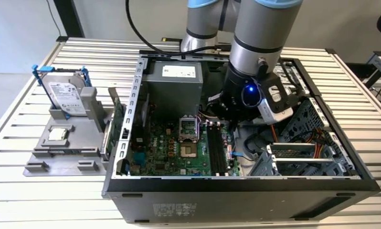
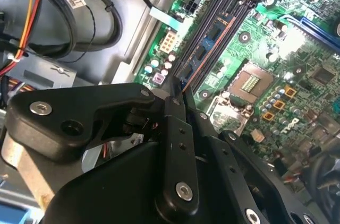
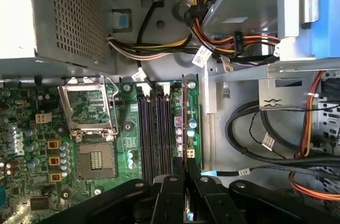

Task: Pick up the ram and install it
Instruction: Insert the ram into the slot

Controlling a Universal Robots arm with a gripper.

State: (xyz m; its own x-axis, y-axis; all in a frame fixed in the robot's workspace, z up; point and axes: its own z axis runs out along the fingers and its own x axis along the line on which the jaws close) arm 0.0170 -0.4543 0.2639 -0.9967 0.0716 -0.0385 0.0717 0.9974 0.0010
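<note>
Tool [image 3: 187, 179] clamped shut on the ram [image 3: 185, 123], edge-on by the motherboard's black slots [image 3: 156, 139]

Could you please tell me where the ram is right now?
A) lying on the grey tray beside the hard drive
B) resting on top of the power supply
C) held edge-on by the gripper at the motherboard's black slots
C: in the first wrist view the ram runs edge-on out of the shut gripper, alongside the black slots.

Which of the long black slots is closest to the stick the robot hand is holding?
The outermost slot, the one farthest from the square silver socket. The ram in the hand runs alongside it.
</note>
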